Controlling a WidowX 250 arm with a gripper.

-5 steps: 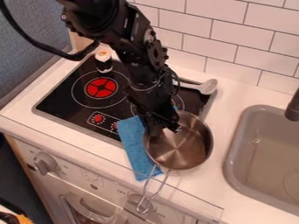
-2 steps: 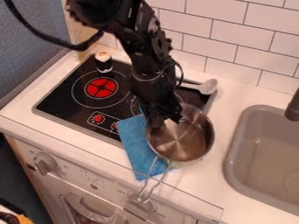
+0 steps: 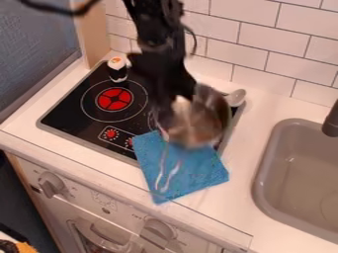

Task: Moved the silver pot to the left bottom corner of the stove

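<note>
The black two-finger end effector (image 3: 177, 105) clasped the round silver metal pot (image 3: 206, 121) by its rim, presumably for carrying across the black glass stove (image 3: 72, 108).

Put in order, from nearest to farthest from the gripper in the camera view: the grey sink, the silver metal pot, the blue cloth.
1. Silver metal pot: right at the gripper.
2. Blue cloth: near the front edge of the counter.
3. Grey sink: at the picture's right side.
</note>
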